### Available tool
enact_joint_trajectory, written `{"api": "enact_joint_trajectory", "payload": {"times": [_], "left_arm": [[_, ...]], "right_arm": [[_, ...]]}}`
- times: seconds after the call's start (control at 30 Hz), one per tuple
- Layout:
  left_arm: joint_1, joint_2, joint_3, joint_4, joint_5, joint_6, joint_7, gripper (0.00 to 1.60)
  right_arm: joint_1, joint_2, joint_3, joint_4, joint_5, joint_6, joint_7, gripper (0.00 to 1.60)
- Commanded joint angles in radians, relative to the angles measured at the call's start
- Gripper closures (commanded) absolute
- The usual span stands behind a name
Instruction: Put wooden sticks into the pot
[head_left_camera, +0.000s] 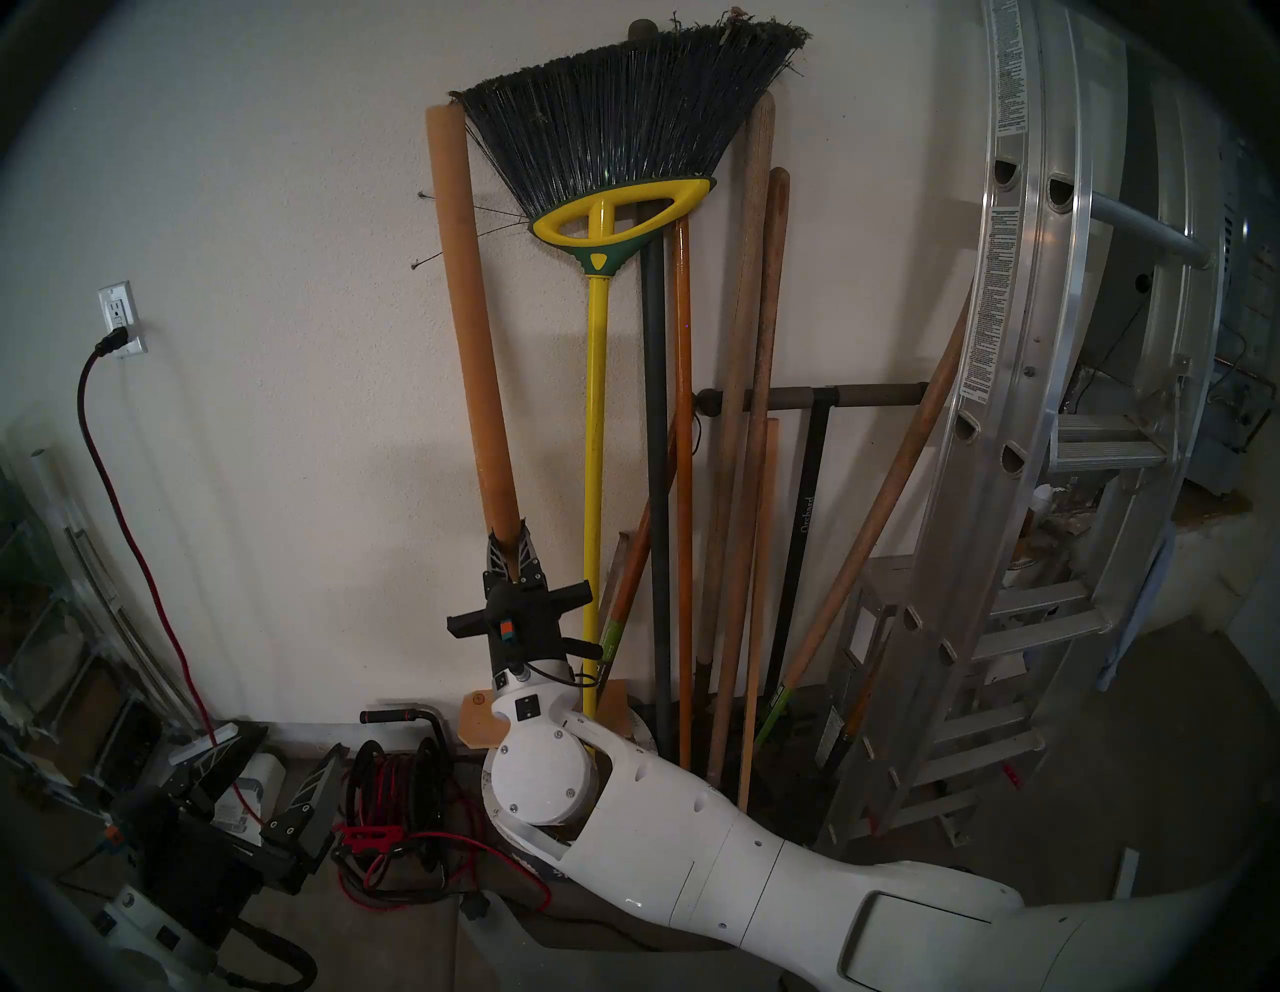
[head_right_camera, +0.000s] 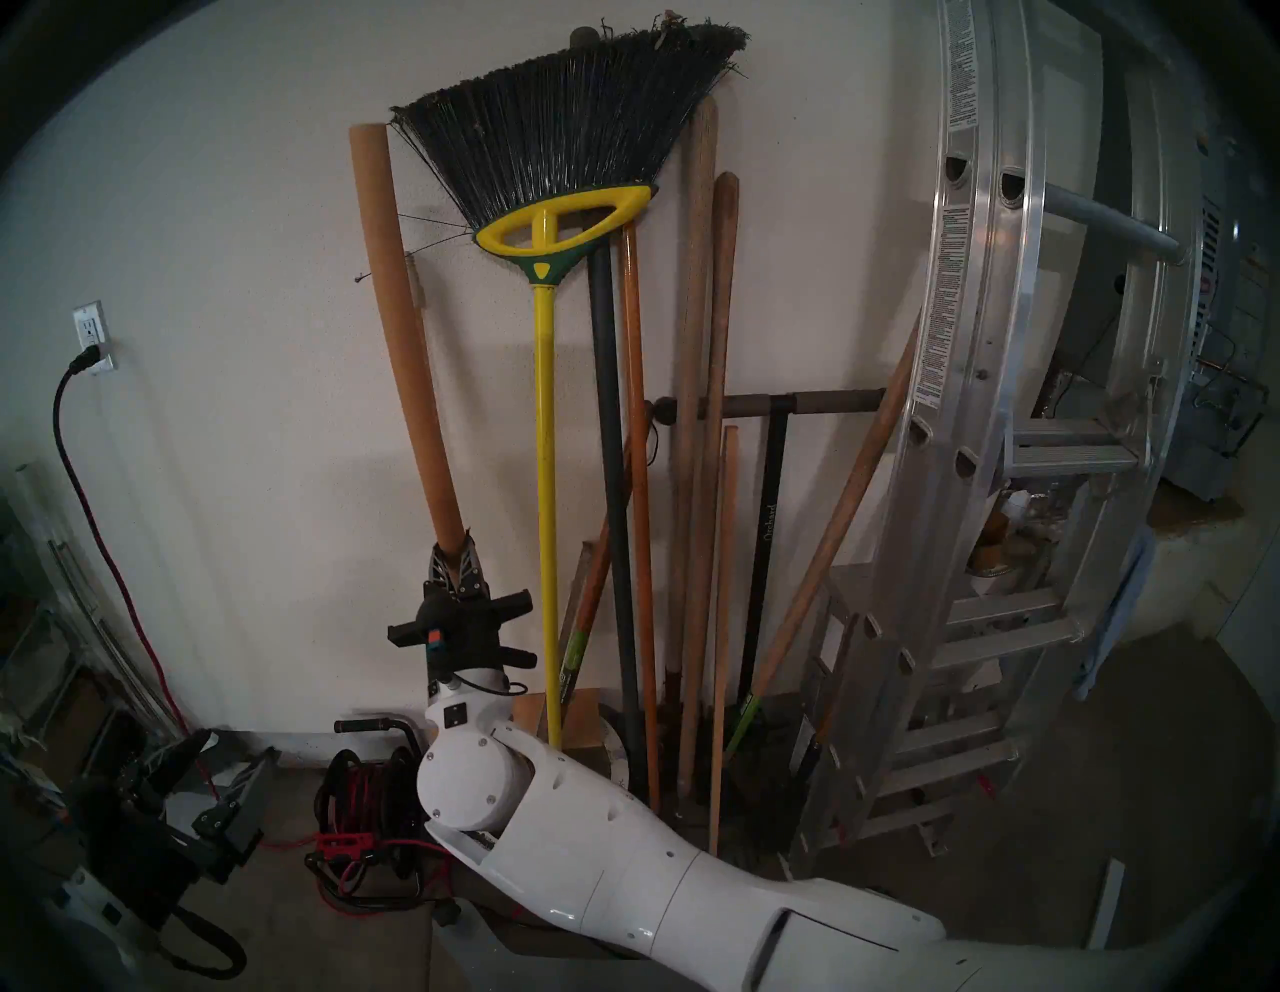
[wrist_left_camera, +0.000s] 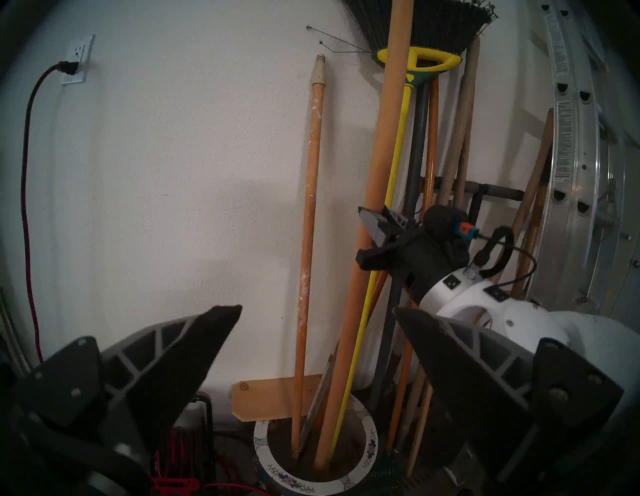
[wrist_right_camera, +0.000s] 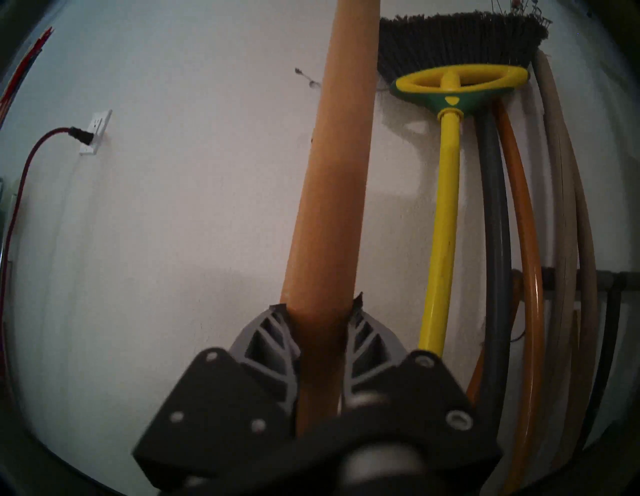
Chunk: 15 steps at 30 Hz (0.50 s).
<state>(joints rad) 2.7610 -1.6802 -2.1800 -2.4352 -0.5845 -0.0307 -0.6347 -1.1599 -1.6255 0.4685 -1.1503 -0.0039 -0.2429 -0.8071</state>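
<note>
At the lower left of the head view the left gripper (head_left_camera: 267, 796) hangs idle, its jaws spread wide with nothing between them. Further right, near the frame's centre, the right gripper (head_left_camera: 510, 551) has its jaws closed tight around the plain dowel (head_left_camera: 469, 325), its top still out from the wall.

In the left wrist view the pot (wrist_left_camera: 370, 450) sits at the bottom centre. The dowel's foot is already inside its rim, between the paint-speckled pole (wrist_left_camera: 306, 263) on the left and the broom (wrist_left_camera: 393, 180) on the right; all three stand in the pot.

I judge the placing step to be nearly done: the dowel looks seated. The next move calls for releasing it gently so it settles against the wall, then backing the gripper away without nudging the broom just beside it.
</note>
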Motion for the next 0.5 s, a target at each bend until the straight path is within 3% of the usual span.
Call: {"api": "enact_joint_trajectory", "payload": {"times": [0.0, 0.2, 0.47], "left_arm": [[0.0, -0.003, 0.002, -0.008, -0.001, 0.0, 0.001, 0.0], [-0.001, -0.006, 0.001, -0.008, 0.0, 0.002, -0.001, 0.0], [-0.003, -0.008, 0.0, -0.008, 0.002, 0.004, -0.004, 0.0]], "right_arm": [[0.036, -0.061, -0.007, 0.107, 0.048, -0.06, 0.047, 1.6], [0.066, -0.112, -0.001, 0.249, 0.098, -0.1, 0.085, 1.6], [0.129, -0.146, 0.027, 0.369, 0.138, -0.103, 0.155, 1.6]]}}
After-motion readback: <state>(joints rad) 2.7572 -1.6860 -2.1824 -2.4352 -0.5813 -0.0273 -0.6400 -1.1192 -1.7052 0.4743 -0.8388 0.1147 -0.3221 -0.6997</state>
